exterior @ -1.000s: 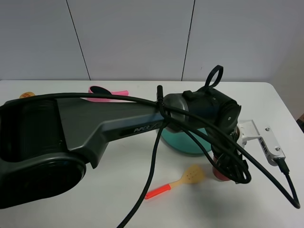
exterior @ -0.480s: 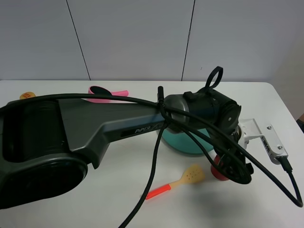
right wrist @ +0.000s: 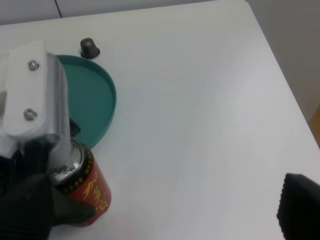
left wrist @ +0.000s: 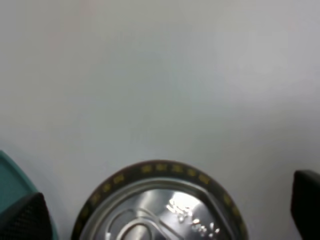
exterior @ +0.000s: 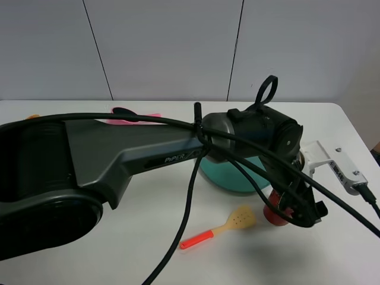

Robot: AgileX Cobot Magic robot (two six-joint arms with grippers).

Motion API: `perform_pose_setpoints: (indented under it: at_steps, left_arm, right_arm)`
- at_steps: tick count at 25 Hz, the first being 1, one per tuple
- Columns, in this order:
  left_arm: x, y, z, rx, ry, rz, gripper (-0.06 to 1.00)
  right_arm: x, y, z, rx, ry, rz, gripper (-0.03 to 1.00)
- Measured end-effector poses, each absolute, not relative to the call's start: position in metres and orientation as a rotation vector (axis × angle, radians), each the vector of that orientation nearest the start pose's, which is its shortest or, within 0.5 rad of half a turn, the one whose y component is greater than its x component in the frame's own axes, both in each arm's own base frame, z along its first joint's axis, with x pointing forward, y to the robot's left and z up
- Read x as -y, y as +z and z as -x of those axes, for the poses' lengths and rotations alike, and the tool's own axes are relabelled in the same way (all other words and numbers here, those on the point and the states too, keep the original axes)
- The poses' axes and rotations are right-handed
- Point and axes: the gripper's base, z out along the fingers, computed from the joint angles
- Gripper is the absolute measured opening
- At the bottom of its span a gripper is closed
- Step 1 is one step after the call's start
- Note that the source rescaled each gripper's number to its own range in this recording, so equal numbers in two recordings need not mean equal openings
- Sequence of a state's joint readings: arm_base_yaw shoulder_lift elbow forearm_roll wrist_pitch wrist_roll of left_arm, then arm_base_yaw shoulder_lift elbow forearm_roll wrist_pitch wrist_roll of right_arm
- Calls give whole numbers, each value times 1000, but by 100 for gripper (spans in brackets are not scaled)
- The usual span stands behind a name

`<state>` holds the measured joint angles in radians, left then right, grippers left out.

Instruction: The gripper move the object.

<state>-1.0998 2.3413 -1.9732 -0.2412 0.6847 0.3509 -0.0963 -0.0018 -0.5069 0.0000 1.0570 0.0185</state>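
The red can [exterior: 276, 212] with a silver pull-tab top stands on the white table just right of the teal plate [exterior: 228, 178]. My left gripper [exterior: 291, 209] reaches across from the left and hangs over the can. In the left wrist view its black jaws stand apart on either side of the can top [left wrist: 160, 210], with gaps showing. The right wrist view shows the can [right wrist: 92, 192] beside the left gripper's white bracket [right wrist: 30, 95]. My right gripper [right wrist: 160, 217] is off to the right; its two fingers show at the frame's side edges, holding nothing.
A yellow slotted spatula [exterior: 237, 221] with a red handle lies in front of the plate. A pink utensil [exterior: 133, 116] lies at the back left. A small black knob [right wrist: 90, 47] stands behind the plate [right wrist: 95, 100]. The table's right edge [exterior: 362, 142] is near.
The left arm's wrist and white bracket have shifted right and slightly up. The can has stayed almost in place and shows more.
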Motion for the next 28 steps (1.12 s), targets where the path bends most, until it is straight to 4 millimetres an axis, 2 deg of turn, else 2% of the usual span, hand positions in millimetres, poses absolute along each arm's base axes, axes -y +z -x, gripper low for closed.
perform_pose_setpoints:
  at_steps: [5, 7, 9, 13, 15, 19, 23, 28]
  left_arm:
    - [459, 235, -233, -2028, -609, -1453, 100]
    - [443, 263, -247, -2009, -620, -1377, 100]
    - [422, 286, -269, -1998, -599, -1295, 100]
    - [350, 325, -328, -2041, -399, -1123, 100]
    - [303, 342, -354, -2095, -258, -1032, 100]
    - [208, 373, -381, -2225, 28, -846, 100]
    - [127, 415, -379, -2259, 153, -615, 100]
    - [53, 466, -345, -2199, 225, -378, 100]
  right_arm:
    - [-1, 279, 6, -2029, -49, -117, 100]
    - [-1, 279, 6, -2029, -49, -117, 100]
    - [-1, 279, 6, -2029, -49, -117, 100]
    - [-1, 279, 6, -2029, -49, -117, 100]
    - [-1, 279, 6, -2029, -49, -117, 100]
    - [-1, 279, 6, -2029, -49, -117, 100]
    - [-1, 279, 6, -2029, -49, -117, 100]
    - [-1, 279, 6, -2029, -49, -117, 100]
